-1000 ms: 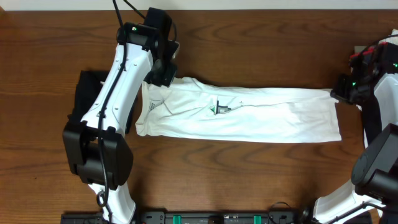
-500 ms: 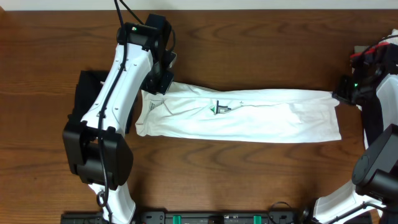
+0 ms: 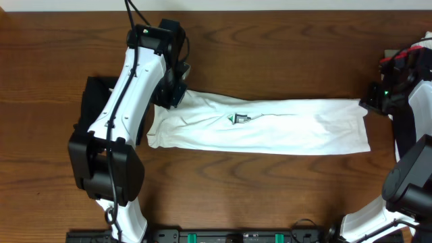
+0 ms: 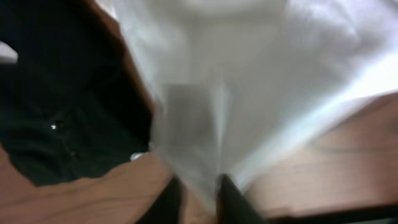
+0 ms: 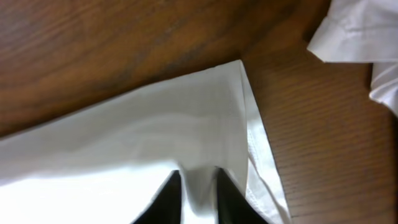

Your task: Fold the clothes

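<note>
Left claw, seen close in the wrist view: its fingers stand a narrow gap apart with white cloth between them; the blur hides whether they grip it. Right claw: likewise narrow, fingers astride the hem near one corner; whether it grips cannot be told. White shirt: lies across the middle of the wooden table as a long band, one end at each claw, with a small green print near its centre. Black garment: bunched on the table just beyond the shirt's left end, partly under the left arm. Another white cloth: lies apart from the shirt's corner, in the right wrist view.
</note>
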Available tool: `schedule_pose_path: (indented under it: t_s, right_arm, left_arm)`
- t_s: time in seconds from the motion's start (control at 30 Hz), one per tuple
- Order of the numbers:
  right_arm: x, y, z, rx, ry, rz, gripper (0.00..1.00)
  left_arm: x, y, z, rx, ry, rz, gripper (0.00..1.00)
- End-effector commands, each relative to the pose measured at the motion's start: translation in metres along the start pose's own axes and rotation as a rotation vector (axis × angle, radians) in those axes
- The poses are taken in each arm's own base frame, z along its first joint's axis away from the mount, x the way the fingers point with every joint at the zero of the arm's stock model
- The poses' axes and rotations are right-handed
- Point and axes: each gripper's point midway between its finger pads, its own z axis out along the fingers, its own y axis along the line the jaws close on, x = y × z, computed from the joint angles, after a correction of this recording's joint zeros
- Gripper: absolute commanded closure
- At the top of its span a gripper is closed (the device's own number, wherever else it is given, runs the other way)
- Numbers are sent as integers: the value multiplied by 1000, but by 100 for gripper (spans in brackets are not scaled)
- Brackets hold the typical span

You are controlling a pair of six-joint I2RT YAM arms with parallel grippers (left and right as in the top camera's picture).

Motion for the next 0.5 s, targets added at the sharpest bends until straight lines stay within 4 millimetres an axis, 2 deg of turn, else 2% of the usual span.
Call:
schedule_pose_path:
  t_s: [0.0, 0.07, 0.2, 0.27, 0.37, 0.47]
  right_arm:
    - [-8, -5, -11, 12, -35, -6, 71]
    - [-8, -8, -13, 16, -37, 1, 66]
    - [-5, -9, -16, 4, -32, 18, 63]
    - [-5, -4, -18, -29, -33, 19, 62]
    - [-3, 6, -20, -84, -27, 20, 61]
    - [3, 15, -20, -133, -4, 26, 60]
  left_arm:
    - [4, 3, -6, -12, -2, -2, 57]
    - [3, 3, -6, -12, -3, -1, 53]
    - [-5, 4, -6, -18, -36, -4, 51]
    - [-14, 4, -6, -17, -75, -9, 50]
    - [-25, -4, -7, 37, -120, -20, 44]
    - [-32, -8, 1, 61, -132, -18, 39]
